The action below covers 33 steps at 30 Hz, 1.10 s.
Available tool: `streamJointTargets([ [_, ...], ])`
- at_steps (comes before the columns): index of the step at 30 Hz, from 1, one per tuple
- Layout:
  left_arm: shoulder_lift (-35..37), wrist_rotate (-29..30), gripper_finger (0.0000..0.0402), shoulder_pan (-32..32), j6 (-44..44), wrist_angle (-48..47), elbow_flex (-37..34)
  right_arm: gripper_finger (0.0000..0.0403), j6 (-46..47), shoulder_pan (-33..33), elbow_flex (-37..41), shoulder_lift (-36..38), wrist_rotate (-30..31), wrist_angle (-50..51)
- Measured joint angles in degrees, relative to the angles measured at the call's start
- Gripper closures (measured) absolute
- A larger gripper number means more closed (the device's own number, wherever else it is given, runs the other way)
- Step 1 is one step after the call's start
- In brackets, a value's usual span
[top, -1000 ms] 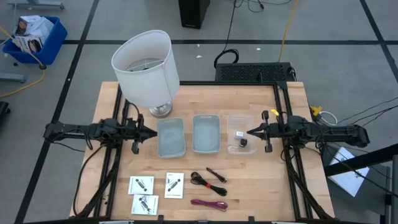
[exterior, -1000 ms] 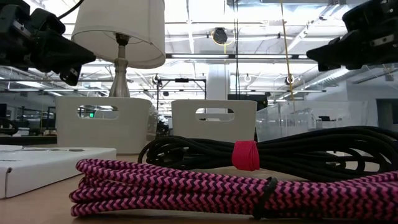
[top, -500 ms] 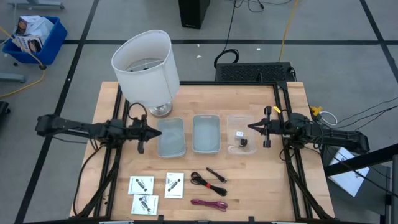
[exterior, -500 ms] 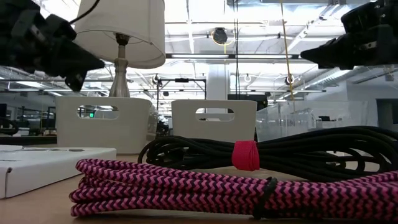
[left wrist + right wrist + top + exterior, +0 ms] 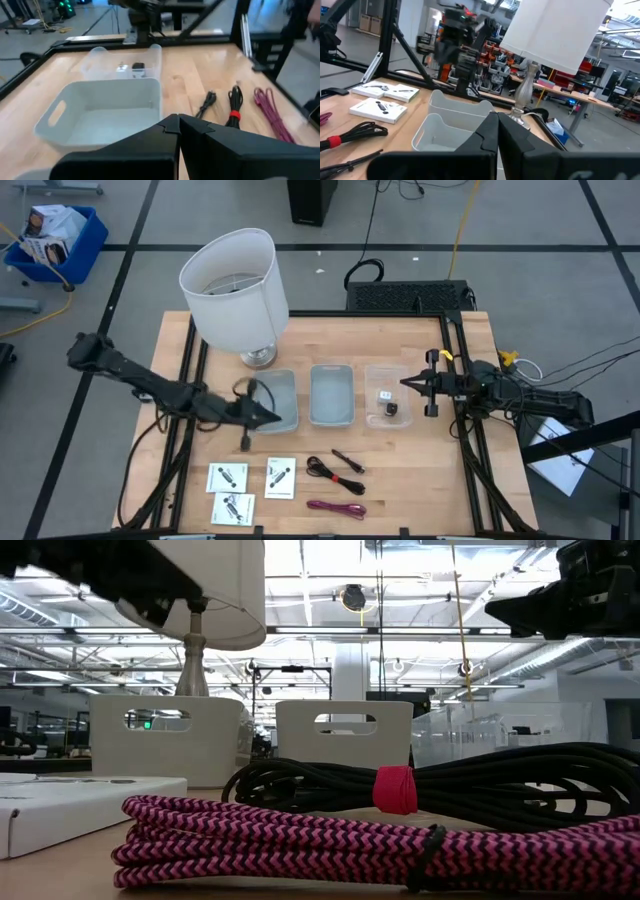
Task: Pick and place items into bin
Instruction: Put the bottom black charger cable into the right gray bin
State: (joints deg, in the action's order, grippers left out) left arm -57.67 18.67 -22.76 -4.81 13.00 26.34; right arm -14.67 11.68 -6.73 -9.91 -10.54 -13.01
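Three white packets (image 5: 227,477), (image 5: 281,477), (image 5: 233,508) lie flat near the table's near edge. Beside them lie the black coiled cable (image 5: 322,470), a thin black cable (image 5: 347,459) and the magenta cable (image 5: 335,508). The black cube (image 5: 391,410) and the white tag (image 5: 385,394) sit inside the clear bin (image 5: 372,375). My left gripper (image 5: 275,418) is shut and hangs over the near end of the left grey bin (image 5: 262,385), holding nothing. My right gripper (image 5: 405,385) is shut too, and hovers at the clear bin's right side.
A second grey bin (image 5: 332,370) stands between the left grey bin and the clear bin. The big white lamp (image 5: 235,280) stands at the far left, behind the bins. Bare wood lies right of the cables, toward the near right corner.
My left arm has swung, carrying its shut gripper from the left grey bin's left side toward the table's right and near edge, over that bin's near end. The right gripper has barely shifted. No item has moved.
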Motion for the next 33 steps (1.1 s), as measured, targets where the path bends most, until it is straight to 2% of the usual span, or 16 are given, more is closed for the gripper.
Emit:
streamJointTargets([
  [9, -19.56, 10.56, 0.0389, -8.22, 0.10, -7.03, 18.15, 0.0403, -1.49, 0.00, 0.01, 0.00, -0.01, 2.41],
  [13, -27.88, 10.83, 0.0396, -9.00, -0.37, -10.65, 25.94, 0.0403, -1.98, 0.00, -0.01, -0.02, -0.03, 2.68],
  [18, -38.84, 7.45, 0.0392, -8.71, -1.31, -17.68, 37.54, 0.0403, -1.66, 0.00, 0.01, 0.00, -0.03, 2.61],
  [21, -45.63, 6.16, 0.0362, -8.46, -1.56, -24.74, 45.67, 0.0403, 0.09, 0.00, -0.01, -0.01, -0.03, 2.52],
  [26, -54.37, 1.09, 0.0287, -7.76, -1.72, -35.54, 57.92, 0.0403, 2.80, 0.00, -0.01, 0.00, -0.03, 1.51],
  [29, -57.80, -2.00, 0.0242, -7.33, -1.70, -39.76, 61.86, 0.0403, 3.93, 0.00, -0.01, -0.02, -0.03, 0.76],
  [33, -59.39, -7.35, 0.0194, -6.35, -3.45, -41.14, 62.79, 0.0403, 5.43, 0.00, -0.01, -0.02, -0.04, 0.78],
])
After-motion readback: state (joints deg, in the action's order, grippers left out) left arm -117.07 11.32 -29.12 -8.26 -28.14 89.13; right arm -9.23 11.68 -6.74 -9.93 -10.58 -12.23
